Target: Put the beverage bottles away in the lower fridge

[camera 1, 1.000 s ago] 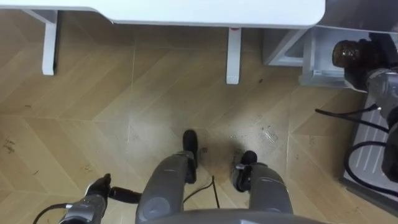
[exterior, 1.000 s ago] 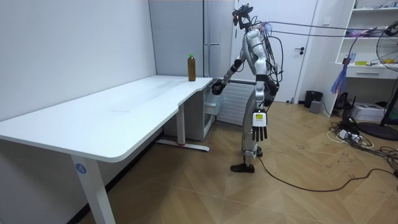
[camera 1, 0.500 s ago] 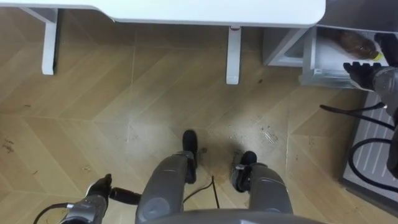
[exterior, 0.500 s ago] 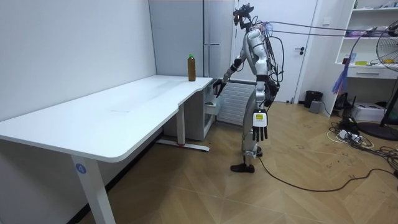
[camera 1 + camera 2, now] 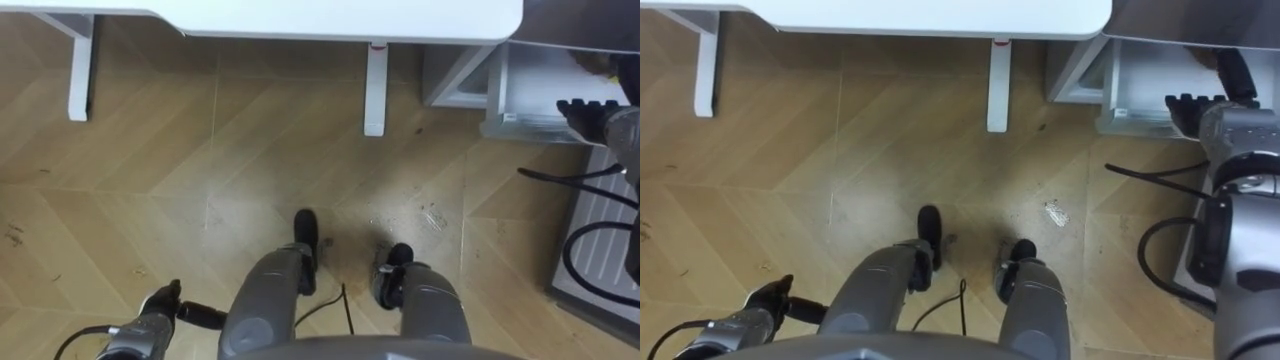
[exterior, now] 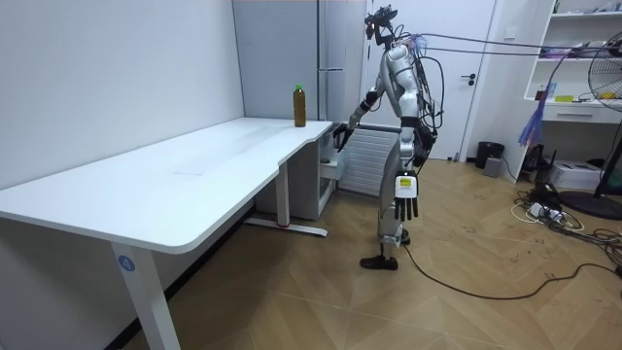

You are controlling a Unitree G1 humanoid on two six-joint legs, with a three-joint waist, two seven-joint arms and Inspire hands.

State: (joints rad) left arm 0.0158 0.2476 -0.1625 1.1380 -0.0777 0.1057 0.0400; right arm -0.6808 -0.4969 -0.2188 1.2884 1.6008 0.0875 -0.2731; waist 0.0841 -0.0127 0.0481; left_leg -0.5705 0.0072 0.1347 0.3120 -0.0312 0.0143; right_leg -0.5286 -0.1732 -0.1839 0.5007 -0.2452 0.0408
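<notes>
Stance: your robot stands on the wood floor (image 5: pixel 150 150) at the far end of the bench (image 6: pixel 194 165), facing the open lower fridge (image 5: pixel 530 95).

Right hand (image 5: pixel 592 108): reached out at the mouth of the white compartment. The fingers look loosely spread and nothing shows between them, so I read it as empty.

Left hand (image 6: pixel 405 199): hangs at the robot's side with straight fingers, idle and holding nothing.

Task's thing: one bottle (image 6: pixel 299 105) stands upright on the bench's far corner, next to the fridge and well apart from both hands. It has a green cap and dark brown contents, and is tall and narrow. It will probably tip if you nudge it high up, so grip it round the body.

A brownish shape (image 5: pixel 597 62) sits just past the right hand inside the compartment. It may be a drink already placed, but too much is hidden to say.

Step in hand, as judged: the right hand is at the fridge opening with nothing in it, between a placement and the next fetch. The task is partly done at best, since one drink is not yet stored.

Next move calls for:
- draw the right hand clear of the compartment edge;
- turn toward the bench corner;
- close round the bottle's body and keep it upright;
- carry it low into the compartment.
</notes>
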